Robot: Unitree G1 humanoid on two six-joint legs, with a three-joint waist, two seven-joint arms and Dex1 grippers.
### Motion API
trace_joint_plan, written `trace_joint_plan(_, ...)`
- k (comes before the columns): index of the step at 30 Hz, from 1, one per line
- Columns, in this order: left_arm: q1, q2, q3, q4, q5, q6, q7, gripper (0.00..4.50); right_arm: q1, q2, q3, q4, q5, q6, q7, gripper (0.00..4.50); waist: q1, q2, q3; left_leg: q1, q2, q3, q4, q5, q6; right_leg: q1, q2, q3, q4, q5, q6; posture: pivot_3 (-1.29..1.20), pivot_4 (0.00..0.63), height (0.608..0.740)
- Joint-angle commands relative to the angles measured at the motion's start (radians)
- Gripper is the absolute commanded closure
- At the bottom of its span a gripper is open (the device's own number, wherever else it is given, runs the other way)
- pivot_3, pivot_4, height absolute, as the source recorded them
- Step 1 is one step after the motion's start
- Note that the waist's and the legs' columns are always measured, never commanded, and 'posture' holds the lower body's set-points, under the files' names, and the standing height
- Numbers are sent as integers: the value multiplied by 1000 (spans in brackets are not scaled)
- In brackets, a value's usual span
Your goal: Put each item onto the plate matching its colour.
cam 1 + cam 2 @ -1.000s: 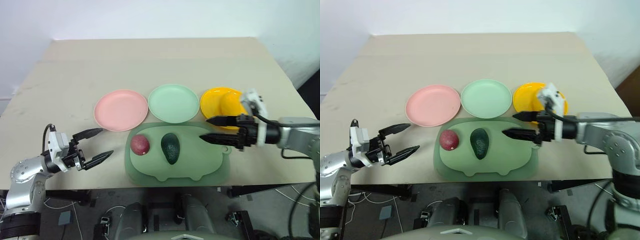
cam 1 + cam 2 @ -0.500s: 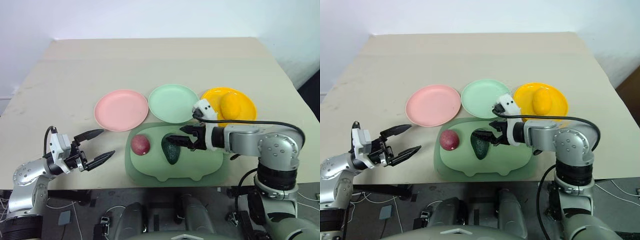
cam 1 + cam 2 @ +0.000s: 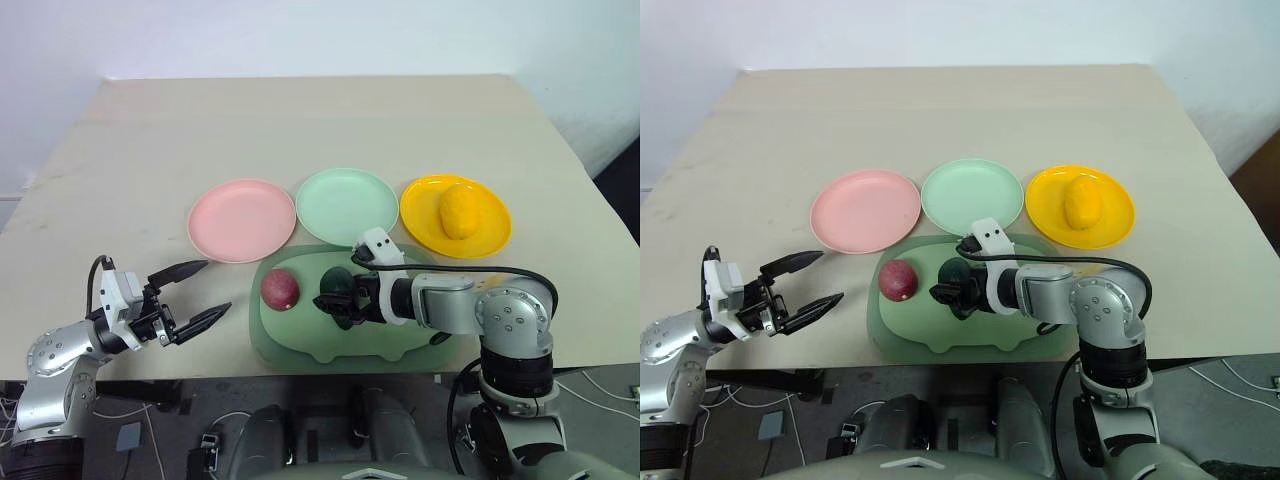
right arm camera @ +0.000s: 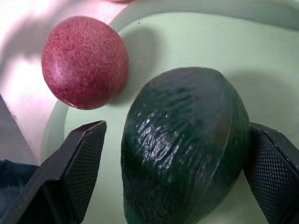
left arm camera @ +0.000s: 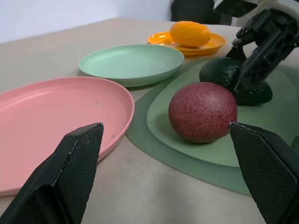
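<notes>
Right claw now astride avocado

We hold our left arm low at our left side, its black two-fingered left gripper level and pointing toward the right, fingers spread wide with nothing between them. Our right arm bends in across our front, its black two-fingered right gripper tilted downward, fingers apart on either side of a fruit.

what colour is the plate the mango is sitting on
Bright yellow-orange, matching the mango. The plate shows best in the left eye view.
</notes>
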Motion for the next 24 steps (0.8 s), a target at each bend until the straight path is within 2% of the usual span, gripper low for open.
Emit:
trace_joint_plan(1, 8, 12, 13, -36, -4, -10, -6, 0, -9, -4, 15, -41, -36, 3, 21, 881, 0, 0, 0, 0, 0, 0, 0, 0, 0, 0, 0, 0, 0, 0, 0, 0, 150, 733)
trace_joint_plan(3, 11, 15, 11, -34, -7, -6, -15, 0, -15, -10, 15, -39, -51, -4, 38, 1434, -1, 0, 0, 0, 0, 0, 0, 0, 0, 0, 0, 0, 0, 0, 0, 0, 150, 733)
trace_joint_plan(8, 11, 17, -10, -38, -13, 9, -49, 0, -129, -13, -91, 24, -39, -19, 110, 1446, -1, 0, 0, 0, 0, 0, 0, 0, 0, 0, 0, 0, 0, 0, 0, 0, 150, 733)
trace_joint_plan(11, -2, 15, -18, -37, -15, 17, -56, 0, -237, -18, -107, 143, -83, -114, 156, 1446, -2, 0, 0, 0, 0, 0, 0, 0, 0, -1, 0, 0, 0, 0, 0, 0, 150, 733)
trace_joint_plan(13, -13, 15, -25, -32, -13, 19, -57, 0, -290, -36, -67, 233, -151, -200, 182, 1446, -3, 0, 0, 0, 0, 0, 0, 0, 0, -1, 1, 0, 0, 0, 0, 0, 150, 733)
trace_joint_plan(17, -37, 9, -49, -28, -4, 20, -62, 0, -406, -74, 108, 541, -387, -511, 294, 1446, -5, 0, 0, 0, -1, 1, -1, 0, 0, -1, 1, 0, 0, 0, 0, 0, 150, 733)
trace_joint_plan(23, -46, -10, -81, -44, 0, 23, -52, 0, -528, -29, 183, 992, -592, -863, 421, 1446, -8, 1, 0, -1, -1, 4, -1, 0, 0, -1, 1, 0, 0, 0, 0, 0, 150, 733)
trace_joint_plan(24, -46, -14, -85, -46, 1, 21, -50, 0, -546, -24, 182, 1052, -615, -905, 436, 737, -8, 1, 0, -1, 0, 4, -1, 0, 0, -1, 1, 0, 0, 0, 0, 0, 150, 733)
